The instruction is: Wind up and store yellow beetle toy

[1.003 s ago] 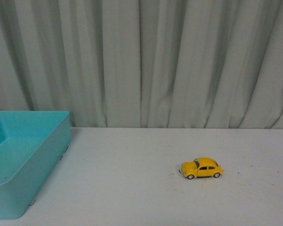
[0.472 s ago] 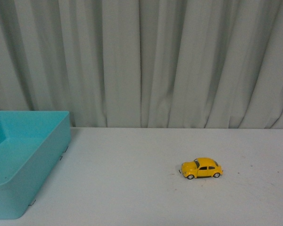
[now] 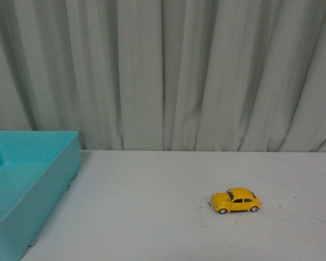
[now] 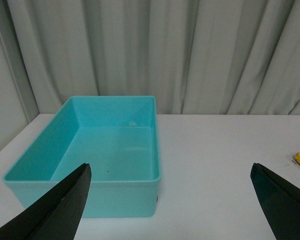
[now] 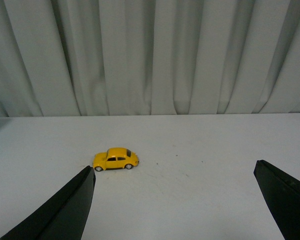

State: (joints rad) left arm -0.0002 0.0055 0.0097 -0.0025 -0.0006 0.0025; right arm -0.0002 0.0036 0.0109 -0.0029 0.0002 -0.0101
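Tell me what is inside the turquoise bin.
The turquoise bin shows only bare floor; the yellow beetle toy stands outside it. The strip behind its near wall is hidden.

The yellow beetle toy [image 3: 235, 200] is a small rounded car with dark windows; it stands upright on its wheels, side-on, right of centre on the tabletop [image 3: 152, 217].

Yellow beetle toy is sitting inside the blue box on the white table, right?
Not quite. The yellow beetle toy is not inside the blue box. It stands on the white table, outside the box and well apart from it, off to its right. The front view shows this, and the left wrist view shows nothing yellow in the box.
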